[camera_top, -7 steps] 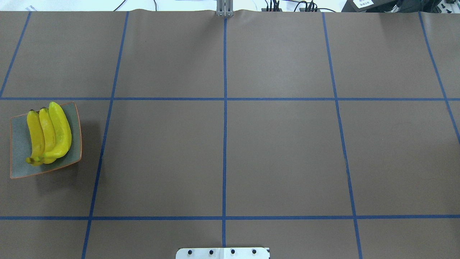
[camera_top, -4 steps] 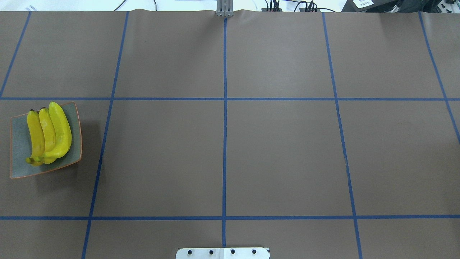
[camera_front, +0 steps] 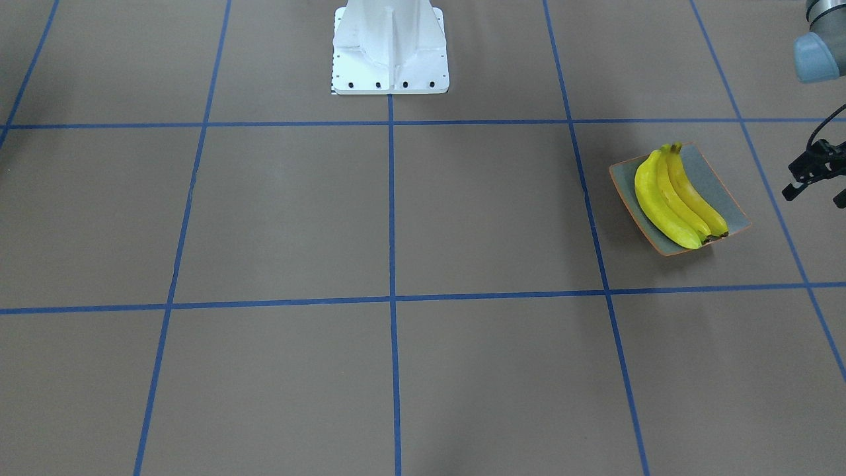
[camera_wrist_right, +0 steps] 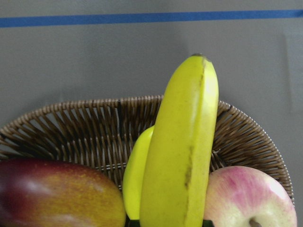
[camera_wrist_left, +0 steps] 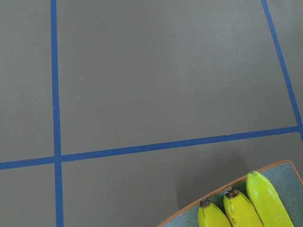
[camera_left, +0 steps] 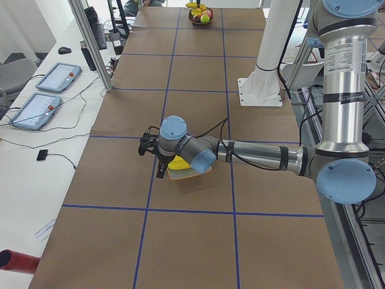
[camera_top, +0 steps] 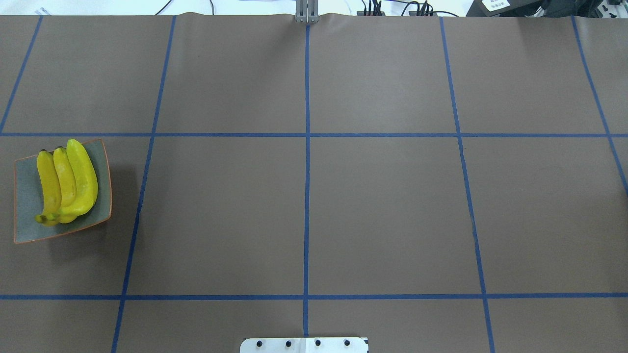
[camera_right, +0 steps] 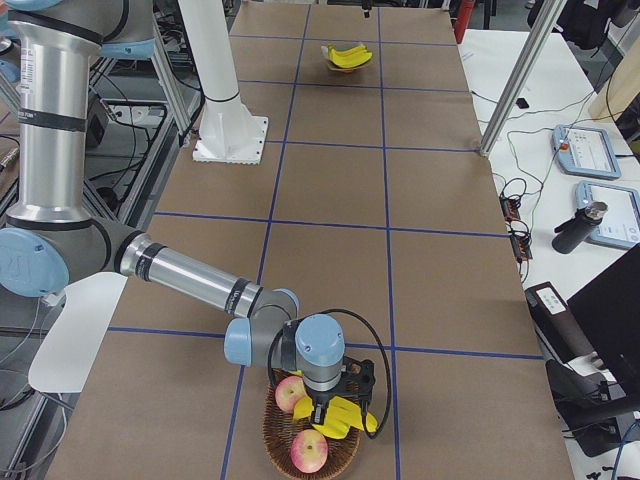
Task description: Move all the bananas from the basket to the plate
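Observation:
Three yellow bananas [camera_top: 66,181] lie side by side on the square grey-green plate [camera_top: 27,196] at the table's left end; they also show as bananas [camera_front: 677,195] on the plate [camera_front: 730,211] in the front view. My left gripper [camera_front: 814,196] hovers just beyond the plate, open, with nothing between its fingers. At the other end, my right gripper [camera_right: 335,400] hangs over the wicker basket [camera_right: 275,435]. A banana [camera_wrist_right: 182,151] fills the right wrist view above the basket [camera_wrist_right: 71,132], a second banana [camera_wrist_right: 137,175] behind it. This gripper is shut on the banana.
The basket also holds a pink apple [camera_wrist_right: 251,198] and a red-yellow mango [camera_wrist_right: 57,194]. The white robot base [camera_front: 390,46] stands at the table's near-robot edge. Blue tape lines grid the brown table [camera_top: 382,211]. Tablets and cables lie on a side desk [camera_left: 48,102].

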